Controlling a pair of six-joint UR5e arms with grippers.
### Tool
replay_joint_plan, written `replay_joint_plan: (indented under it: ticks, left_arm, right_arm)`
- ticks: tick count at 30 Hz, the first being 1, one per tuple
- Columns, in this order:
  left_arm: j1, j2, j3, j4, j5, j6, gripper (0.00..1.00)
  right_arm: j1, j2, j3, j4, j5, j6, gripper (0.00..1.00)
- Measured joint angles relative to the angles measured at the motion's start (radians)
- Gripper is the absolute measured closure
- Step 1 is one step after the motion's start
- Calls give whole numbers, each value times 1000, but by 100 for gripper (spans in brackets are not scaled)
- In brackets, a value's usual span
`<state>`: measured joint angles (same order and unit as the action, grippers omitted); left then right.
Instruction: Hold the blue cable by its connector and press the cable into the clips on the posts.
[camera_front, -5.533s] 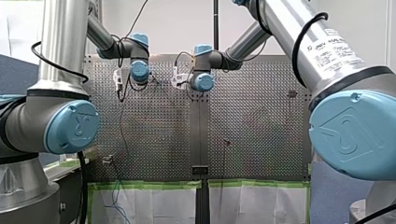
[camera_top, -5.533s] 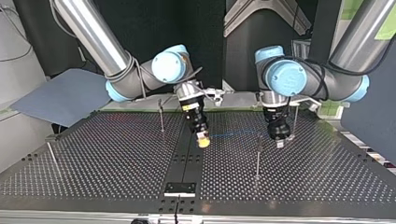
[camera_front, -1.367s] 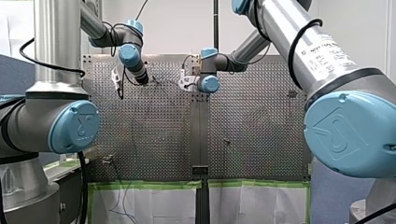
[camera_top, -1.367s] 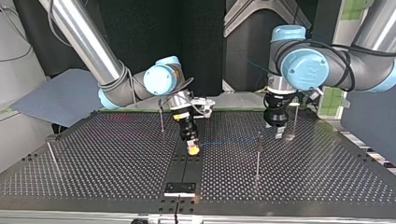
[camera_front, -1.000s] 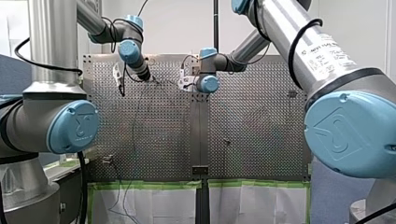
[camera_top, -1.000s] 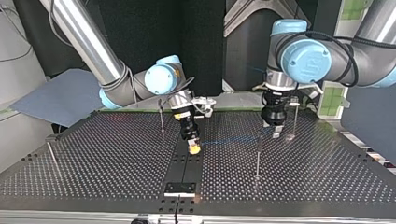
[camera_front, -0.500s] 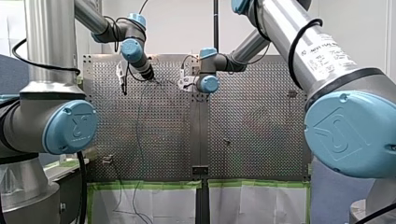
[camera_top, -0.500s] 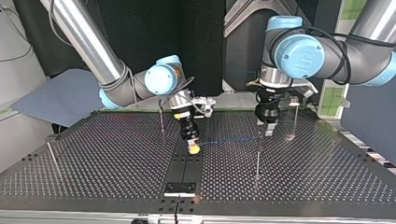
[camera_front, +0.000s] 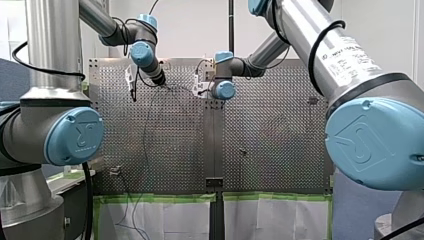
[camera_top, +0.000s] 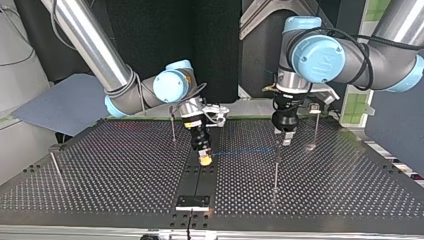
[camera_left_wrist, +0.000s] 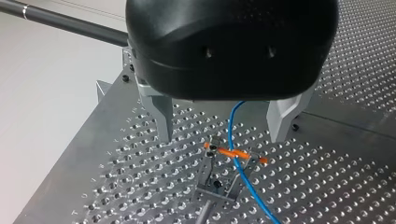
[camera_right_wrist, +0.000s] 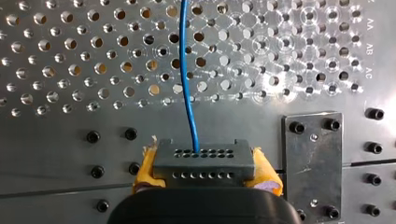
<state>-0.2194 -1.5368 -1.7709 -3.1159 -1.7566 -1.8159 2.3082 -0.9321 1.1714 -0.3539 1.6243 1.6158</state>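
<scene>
In the right wrist view my right gripper (camera_right_wrist: 205, 169) is shut on the dark grey connector (camera_right_wrist: 204, 158), a yellow pad on each side. The blue cable (camera_right_wrist: 187, 79) leaves the connector and runs ahead over the perforated plate. In the top view that gripper (camera_top: 204, 159) sits low at the table's middle, and the cable (camera_top: 240, 151) stretches to a post (camera_top: 275, 165). My left gripper (camera_top: 283, 138) hangs just above that post. In the left wrist view it (camera_left_wrist: 222, 137) is open, its metal fingers (camera_left_wrist: 161, 119) straddling the cable (camera_left_wrist: 243, 175), which crosses the post's clip (camera_left_wrist: 219, 179) by an orange piece (camera_left_wrist: 229, 152).
More thin posts stand on the perforated table (camera_top: 125, 170): one (camera_top: 172, 125) behind my right gripper, one (camera_top: 315, 127) at the top view's right, one (camera_top: 56, 167) near its left edge. A dark centre strip (camera_top: 197, 185) runs to the near edge.
My left gripper has swung from beside the right-hand post toward the top view's left and now hangs over the post holding the cable. My right gripper has moved a little.
</scene>
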Motion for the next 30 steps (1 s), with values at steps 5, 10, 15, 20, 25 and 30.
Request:
replay_joint_plan:
  ticks: [5,10,15,20,25,30]
  left_arm:
    - [-2,-1,0,3,0,2,0]
    - [-7,-1,0,3,0,8,0]
    - [-18,-1,0,4,0,26,0]
    - [-30,-2,0,14,3,44,0]
    - [-43,-4,0,30,10,58,0]
    - [-53,-14,0,54,10,86,0]
  right_arm:
    - [-2,0,0,3,0,2,100]
    - [-6,0,0,5,0,4,100]
    - [-8,0,0,7,0,4,100]
    - [-12,0,0,8,0,4,100]
    - [-20,0,0,8,1,4,100]
    - [-29,0,0,7,2,5,100]
